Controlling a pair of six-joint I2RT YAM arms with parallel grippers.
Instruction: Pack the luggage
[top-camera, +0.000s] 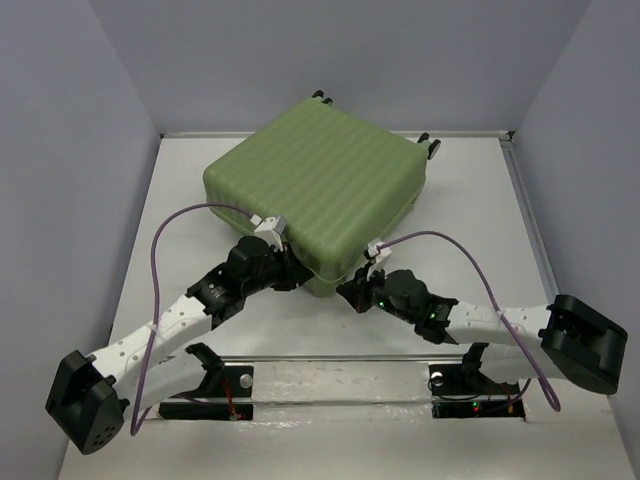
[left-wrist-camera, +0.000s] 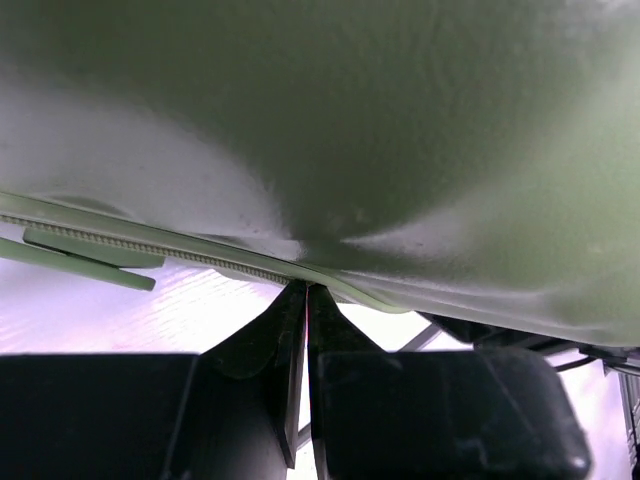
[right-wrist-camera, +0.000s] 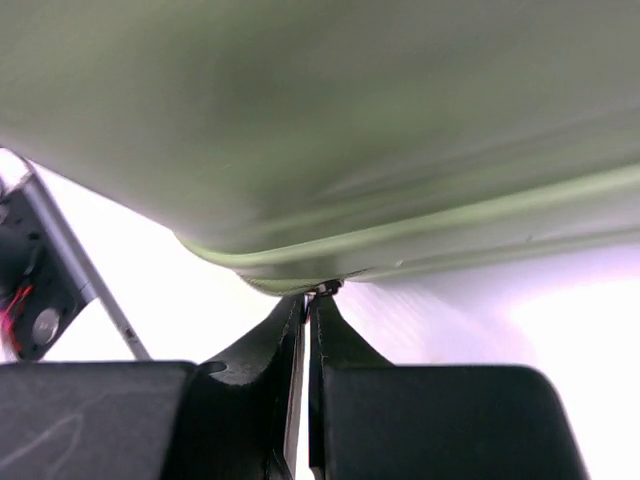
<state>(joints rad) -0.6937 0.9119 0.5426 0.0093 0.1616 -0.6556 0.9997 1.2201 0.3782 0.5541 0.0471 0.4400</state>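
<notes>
Now, both my hands are down at the near corner of the suitcase (top-camera: 320, 190). My left gripper (left-wrist-camera: 305, 288) is clenched, its tips right up against the zip seam (left-wrist-camera: 150, 250). My right gripper (right-wrist-camera: 307, 298) is pinched tight too, nosed under the rim. There's a tiny dark bit at its tips, and whether that's a zip tab I can't tell.

The lid is down, so I reckon I'm on the closing step, working the zip. The next move calls for a steady drag along the seam, round the corner, with the case not sliding.

The case lies flat on the tabletop (top-camera: 480, 200), ribbed shell up, turned so that a corner points at me. Its long axis seems to run from near-left to far-right, with the wheels (top-camera: 432, 145) on the far end.
</notes>
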